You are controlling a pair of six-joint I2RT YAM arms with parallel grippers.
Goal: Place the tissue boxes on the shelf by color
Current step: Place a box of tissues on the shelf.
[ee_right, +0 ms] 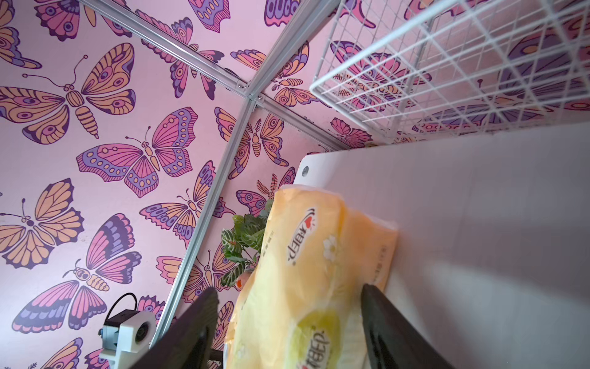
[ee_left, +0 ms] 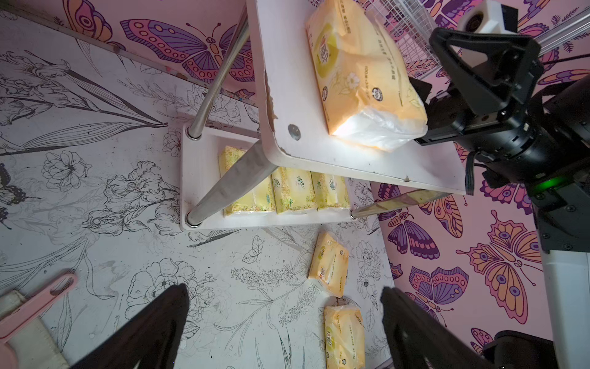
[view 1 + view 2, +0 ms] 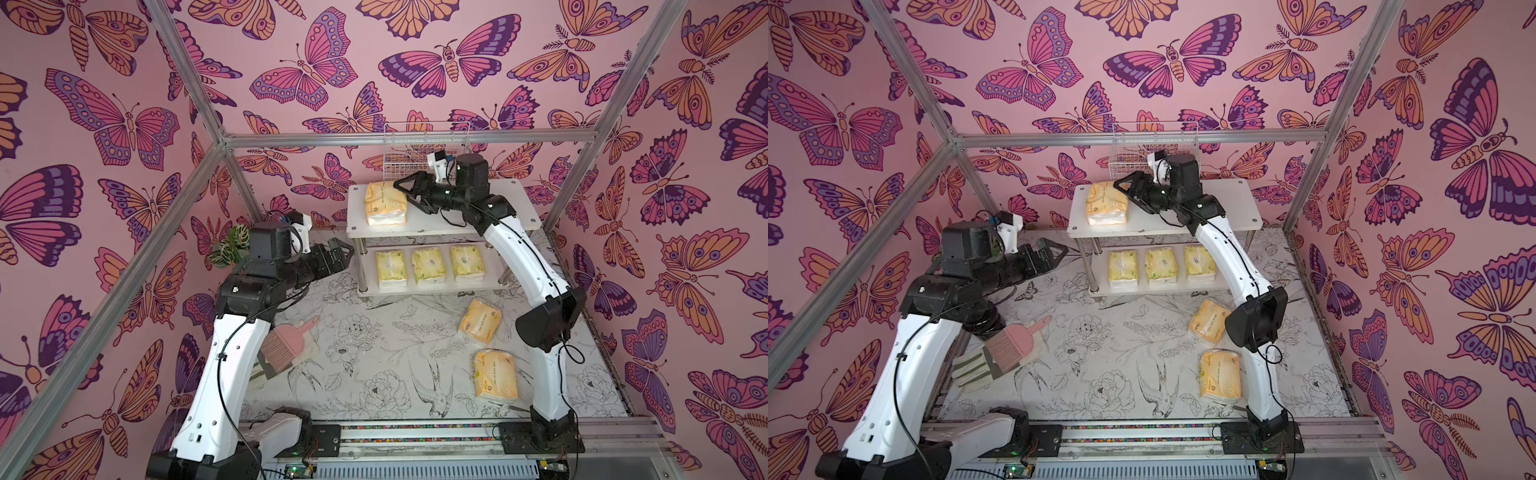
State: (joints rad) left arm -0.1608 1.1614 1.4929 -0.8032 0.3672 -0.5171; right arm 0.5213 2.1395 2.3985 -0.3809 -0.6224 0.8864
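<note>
Loosely, right end effector (image 3: 404, 195) brackets an orange pack (image 3: 384, 204) atop shelf (image 3: 356, 212).

A pink hand brush (image 3: 1017, 336) is lying on the floral-print tabletop (image 3: 1108, 365) near its left edge, its bristles resting on a pale striped cloth (image 3: 973, 368). A white wire basket (image 3: 424, 145) is sitting at the back, close to the butterfly-patterned wall (image 3: 124, 124). A small leafy plant (image 3: 228, 247) is standing in the far left corner, beside an aluminium frame post (image 3: 243, 183).
</note>
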